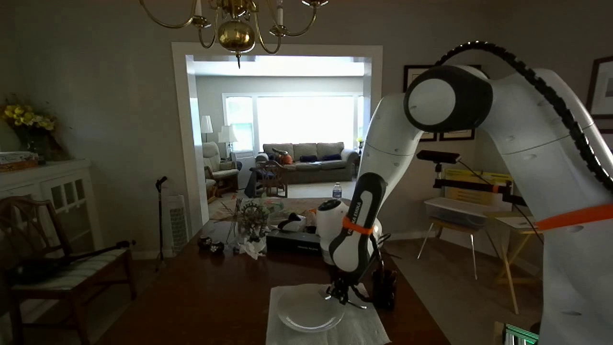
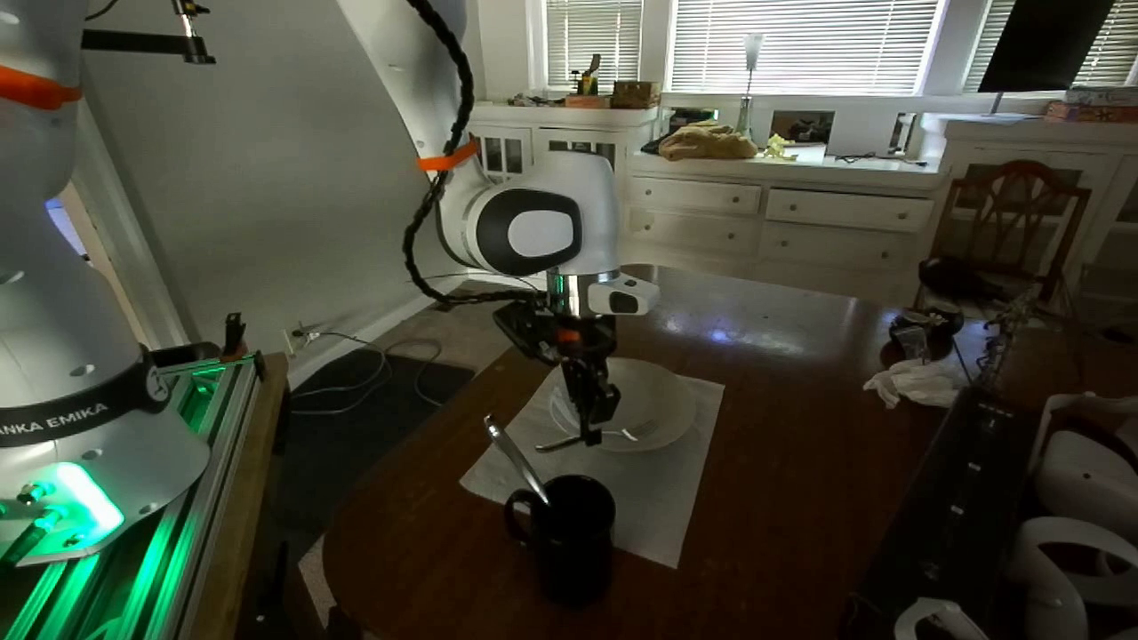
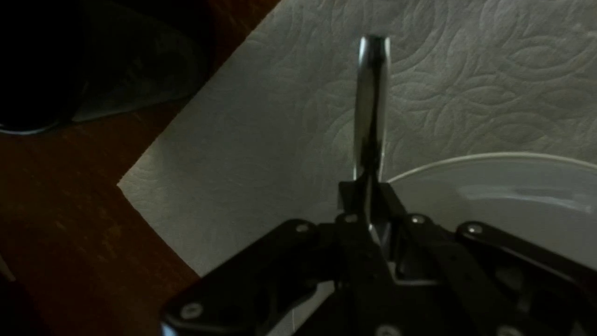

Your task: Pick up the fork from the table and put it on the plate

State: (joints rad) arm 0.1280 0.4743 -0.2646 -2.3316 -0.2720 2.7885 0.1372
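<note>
The fork is thin and silvery; its handle [image 3: 371,102] points away from the jaws in the wrist view. My gripper [image 3: 368,196] is shut on it. In an exterior view the tines [image 2: 638,431] show over the white plate [image 2: 662,396], and the handle sticks out past the fingertips [image 2: 591,436]. In an exterior view the gripper [image 1: 341,298] is at the edge of the plate [image 1: 310,318]. I cannot tell the exact height of the fork above the plate. The plate lies on a paper towel [image 3: 261,140] on the dark brown table [image 1: 215,297].
A black mug [image 2: 573,542] with a utensil [image 2: 516,458] leaning in it stands near the paper towel. It also shows in the wrist view [image 3: 140,70]. A dark box [image 1: 293,242], crumpled tissue [image 1: 253,247] and a white headset-like object [image 1: 292,223] sit farther along the table.
</note>
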